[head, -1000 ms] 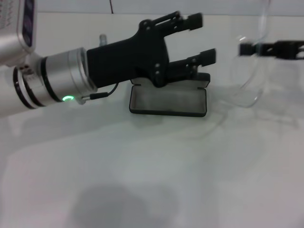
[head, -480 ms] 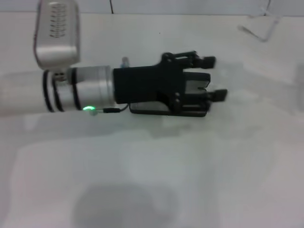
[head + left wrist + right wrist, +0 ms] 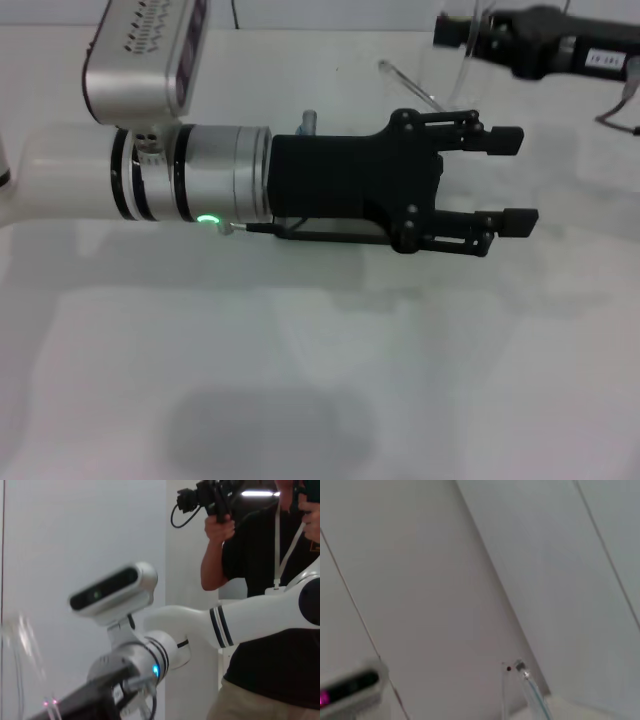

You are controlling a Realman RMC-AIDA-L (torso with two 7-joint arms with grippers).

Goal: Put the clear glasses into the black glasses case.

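Left gripper (image 3: pixel 512 177) spread wide mid-frame over matte black oblong case (image 3: pixel 330 237); right gripper (image 3: pixel 470 35) upper right, clasping transparent plastic glasses (image 3: pixel 452 62).

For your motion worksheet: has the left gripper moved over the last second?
Yes. The left gripper has shifted rightward in the head view and now covers most of the black glasses case, which stayed put.

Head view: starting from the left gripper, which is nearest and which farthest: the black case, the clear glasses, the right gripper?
1. black glasses case, directly beneath the left gripper.
2. clear glasses, raised at the top, right of centre.
3. right gripper, just beyond, holding them.
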